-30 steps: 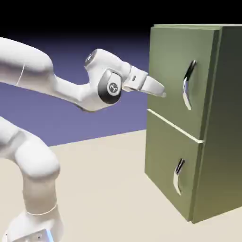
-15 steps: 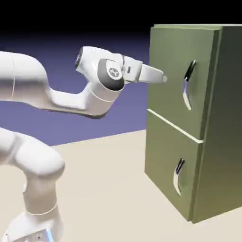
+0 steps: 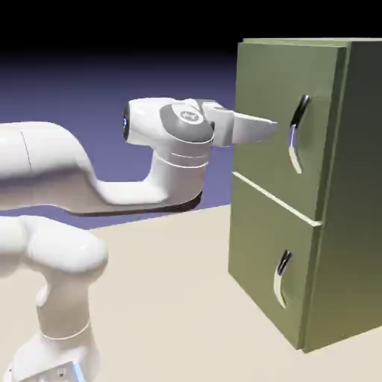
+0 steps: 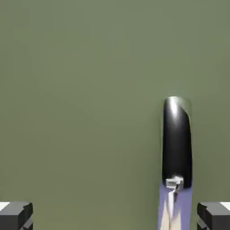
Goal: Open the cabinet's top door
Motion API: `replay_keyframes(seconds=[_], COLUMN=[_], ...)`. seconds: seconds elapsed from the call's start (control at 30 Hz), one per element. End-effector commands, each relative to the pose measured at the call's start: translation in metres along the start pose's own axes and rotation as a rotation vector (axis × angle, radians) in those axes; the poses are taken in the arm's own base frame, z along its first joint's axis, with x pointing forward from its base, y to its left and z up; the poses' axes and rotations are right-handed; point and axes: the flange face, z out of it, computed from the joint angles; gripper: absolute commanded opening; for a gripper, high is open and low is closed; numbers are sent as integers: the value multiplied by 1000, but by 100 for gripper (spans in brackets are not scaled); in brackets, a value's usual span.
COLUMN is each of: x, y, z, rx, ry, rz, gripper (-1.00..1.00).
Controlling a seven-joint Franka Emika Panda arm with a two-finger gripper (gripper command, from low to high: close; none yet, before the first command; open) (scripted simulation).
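The olive-green cabinet (image 3: 339, 186) stands at the right of the exterior view with both doors shut. Its top door (image 3: 274, 119) carries a long curved silver-and-black handle (image 3: 296, 133). My gripper (image 3: 273, 124) points at this door, just left of the handle and close to the panel. In the hand view the door (image 4: 81, 99) fills the picture and the handle (image 4: 176, 143) rises near the right fingertip (image 4: 214, 215). The left fingertip (image 4: 15, 214) sits far apart from it. The gripper (image 4: 115, 218) is open with nothing between its fingers.
Below the top door is the shorter lower door (image 3: 268, 265) with a smaller handle (image 3: 282, 277). The beige table (image 3: 171, 298) spreads in front of the cabinet. The arm's base (image 3: 52, 358) stands at the lower left.
The hand has swung level and moved right toward the top door, ending closer to the handle. The elbow has dropped lower. The jaws stay open.
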Motion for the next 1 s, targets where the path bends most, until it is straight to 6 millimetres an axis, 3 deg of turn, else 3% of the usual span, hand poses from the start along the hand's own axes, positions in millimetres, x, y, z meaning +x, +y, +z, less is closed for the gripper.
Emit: replay_keyframes(seconds=[0.0, 0.2, 0.27, 0.43, 0.47, 0.5, 0.7, 0.97], x=[1, 1, 1, 4, 4, 4, -10, -4], y=[5, 41, 41, 38, 38, 38, 30, 33], z=[1, 13, 13, 62, 63, 63, 35, 46], rx=[7, 50, 50, 50, 50, 50, -15, 14], ry=[8, 48, 48, 48, 48, 48, 128, 96], rz=[5, 40, 40, 40, 40, 40, 40, 41], gripper=[0, 0, 0, 0, 0, -100, -100, -100])
